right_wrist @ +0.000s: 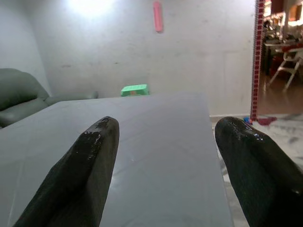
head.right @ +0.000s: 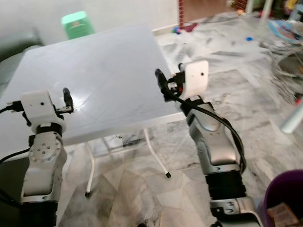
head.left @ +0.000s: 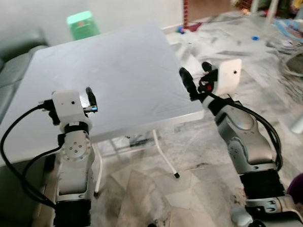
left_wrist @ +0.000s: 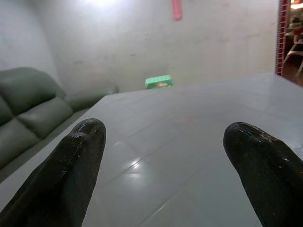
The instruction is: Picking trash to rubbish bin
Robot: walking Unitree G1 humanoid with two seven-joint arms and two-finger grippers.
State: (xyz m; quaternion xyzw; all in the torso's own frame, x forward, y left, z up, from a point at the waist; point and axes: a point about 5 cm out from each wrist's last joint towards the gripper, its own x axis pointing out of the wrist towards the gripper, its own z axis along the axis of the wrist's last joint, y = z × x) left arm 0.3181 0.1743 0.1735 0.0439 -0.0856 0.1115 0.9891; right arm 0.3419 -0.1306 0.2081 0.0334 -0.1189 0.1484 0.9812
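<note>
Jaws of left gripper point(left_wrist: 163, 165) and right gripper point(right_wrist: 165, 165) spread wide, holding nothing, touching nothing. White table point(head.left: 119, 74) surface ahead of both; green stool point(right_wrist: 134, 89) beyond.

One white table point(head.left: 124, 79); one green stool point(head.left: 83, 24) beyond the table's far edge; one grey sofa point(left_wrist: 33, 111) along its left edge; two grippers, the left point(head.left: 91, 100) over the table's near left corner and the right point(head.left: 194, 80) just off its near right corner, each with two black fingers set apart; one purple bin point(head.right: 293, 200) at the robot's right.
</note>
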